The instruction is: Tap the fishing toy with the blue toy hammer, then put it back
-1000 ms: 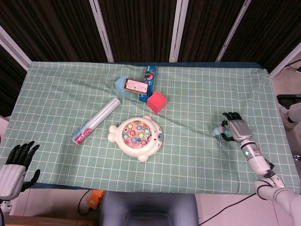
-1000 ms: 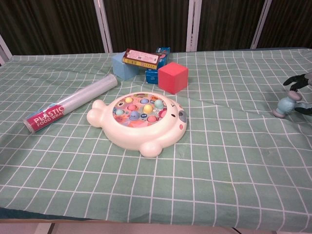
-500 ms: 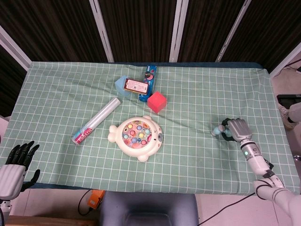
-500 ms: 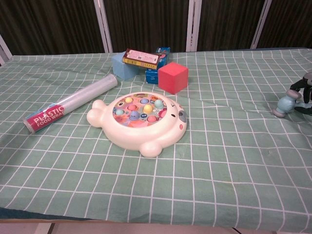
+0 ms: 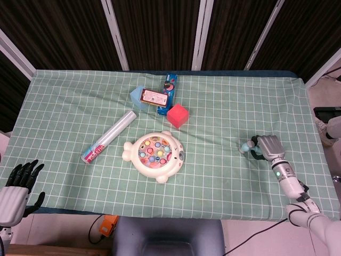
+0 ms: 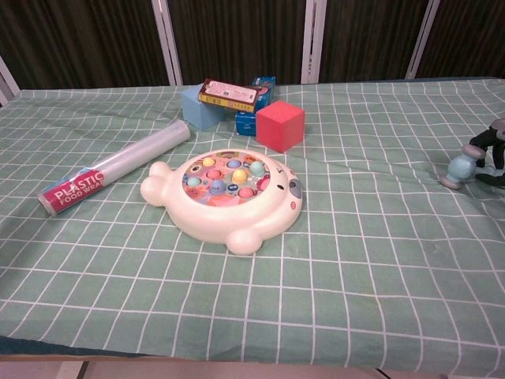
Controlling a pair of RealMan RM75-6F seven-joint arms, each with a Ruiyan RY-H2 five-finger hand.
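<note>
The right hand (image 5: 268,145) curls closed around the blue toy hammer (image 5: 246,147) on the table (image 5: 64,101); the left hand (image 5: 20,184) hangs off the table edge, fingers spread, holding nothing.

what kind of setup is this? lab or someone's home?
Most likely a lab data-collection tabletop. A table with a green checked cloth stands before dark slatted panels, and unrelated props are laid out: a fishing toy, a plastic wrap roll, a red cube.
</note>
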